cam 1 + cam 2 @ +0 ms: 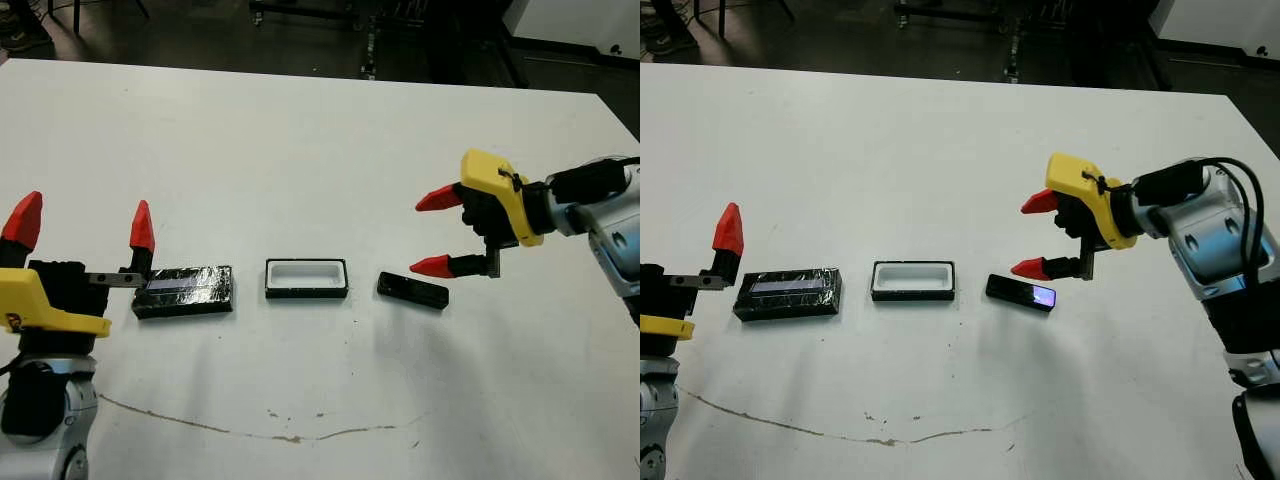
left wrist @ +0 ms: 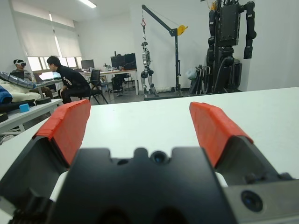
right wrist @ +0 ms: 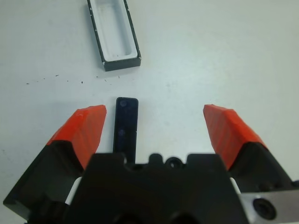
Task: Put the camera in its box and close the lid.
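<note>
The white table [image 1: 300,150] is broad, smooth and matte, with a thin brownish scuff line curving along its near side; three small dark things lie in a row across its middle.

The right arm, grey-jointed with a yellow housing, reaches in above the table; the right gripper [image 1: 437,232] is released, its two red wedge-shaped fingertips spread wide, one above the other in the head views, holding nothing. The left gripper [image 1: 82,224] stands at the row's left end, also released and empty, its red tips pointing up and well apart.

The lid [image 1: 184,291] is a flat rectangular slab with a glossy, crinkly black surface and a pale grey strip along it; it lies just beside the left gripper's inner finger.

The box [image 1: 307,278] is a small rectangular tray, black-walled with rounded corners and a smooth white lining; it sits open between lid and camera, apart from both.

The camera [image 1: 1021,292] is a slim black bar, flat on the table right of the box, with a small bluish-purple reflection at its right end in the right eye view; it lies just below the right gripper, nearer its lower finger, untouched.
</note>
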{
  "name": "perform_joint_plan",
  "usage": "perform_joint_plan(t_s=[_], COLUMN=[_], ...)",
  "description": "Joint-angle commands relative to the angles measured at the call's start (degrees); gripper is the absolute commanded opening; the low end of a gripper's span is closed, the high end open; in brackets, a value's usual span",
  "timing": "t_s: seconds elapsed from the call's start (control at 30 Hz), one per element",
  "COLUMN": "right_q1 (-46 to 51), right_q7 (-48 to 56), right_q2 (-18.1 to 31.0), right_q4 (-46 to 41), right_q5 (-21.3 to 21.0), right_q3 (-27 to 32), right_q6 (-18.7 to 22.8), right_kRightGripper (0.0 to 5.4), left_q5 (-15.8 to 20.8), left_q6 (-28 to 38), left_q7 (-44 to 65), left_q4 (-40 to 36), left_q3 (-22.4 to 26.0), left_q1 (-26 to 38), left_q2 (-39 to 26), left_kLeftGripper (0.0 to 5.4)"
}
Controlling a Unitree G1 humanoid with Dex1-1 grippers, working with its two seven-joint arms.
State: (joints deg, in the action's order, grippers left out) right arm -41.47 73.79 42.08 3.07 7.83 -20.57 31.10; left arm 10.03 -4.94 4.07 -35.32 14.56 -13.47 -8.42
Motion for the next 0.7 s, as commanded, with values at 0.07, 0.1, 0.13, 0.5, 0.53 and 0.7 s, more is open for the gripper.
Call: perform_joint_plan(t_s=[0.07, 0.1, 0.13, 0.5, 0.53, 0.7], right_q1=[-0.2, -0.1, 0.1, 2.2, 2.4, 3.2], right_q7=[1.1, 1.1, 1.1, 1.2, 1.2, 1.7], right_q2=[-0.4, -0.5, -0.6, -2.1, -2.2, -2.6], right_q4=[0.5, 0.4, 0.4, 1.2, 1.2, 2.1], right_q5=[-0.8, -0.9, -1.0, -2.1, -2.2, -2.3], right_q3=[-1.4, -1.6, -1.8, -3.2, -3.3, -4.2], right_q6=[-0.1, -0.2, -0.3, -2.0, -2.3, -3.5], right_kRightGripper=[5.39, 5.39, 5.39, 5.39, 5.39, 5.39], left_q5=[-1.2, -1.4, -1.4, -1.0, -0.8, -0.3], left_q6=[-0.2, -0.2, -0.2, -0.7, -0.6, -0.8], left_q7=[-0.5, -0.5, -0.5, -0.5, -0.4, -0.5], left_q4=[0.3, 0.3, 0.4, -0.1, 0.0, -0.2], left_q3=[-0.1, -0.1, -0.1, -0.1, 0.0, -0.1], left_q1=[-0.2, -0.2, -0.2, -0.2, -0.1, -0.1], left_q2=[0.0, 0.0, 0.1, 0.4, 0.4, 0.5], left_kLeftGripper=[5.40, 5.40, 5.40, 5.40, 5.40, 5.40])
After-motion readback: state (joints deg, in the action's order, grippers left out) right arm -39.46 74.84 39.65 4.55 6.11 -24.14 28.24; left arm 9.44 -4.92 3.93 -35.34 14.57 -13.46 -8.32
